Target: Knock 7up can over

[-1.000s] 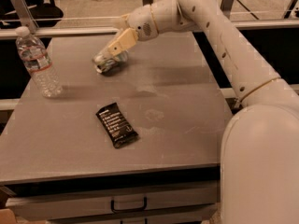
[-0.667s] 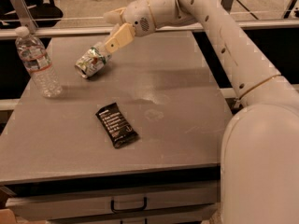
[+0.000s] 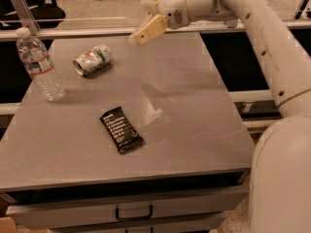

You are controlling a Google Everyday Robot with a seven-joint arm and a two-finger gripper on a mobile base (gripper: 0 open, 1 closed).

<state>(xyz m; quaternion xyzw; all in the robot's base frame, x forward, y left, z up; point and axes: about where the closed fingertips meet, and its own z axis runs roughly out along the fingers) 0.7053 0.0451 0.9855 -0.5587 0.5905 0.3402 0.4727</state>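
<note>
Condition: the can [image 3: 92, 59] lies on its side on the desk [image 3: 204, 110], in the far left quarter, near the far edge and just to the right of the upright water bottle [image 3: 40, 64], with a clear gap between the two. On this evidence the knock-over appears complete. Hazard 1: a can on its side is free to roll. Any nudge or slope could carry it against the bottle or toward the far edge, and a fall from the desk is possible. Hazard 2: a further sweep of the arm to the left at low height could strike the bottle, which is tall, narrow and likely to tip easily. Hazard 3: a pass toward the near edge could drag the black snack packet [image 3: 121, 129], which lies flat near the middle of the desk. Whether the can holds liquid that could spill cannot be told. Claw: the gripper [image 3: 145, 29] hangs above the far edge of the desk, right of the can and well apart from it. It holds nothing and touches nothing. How far it is open cannot be told from this view.
</note>
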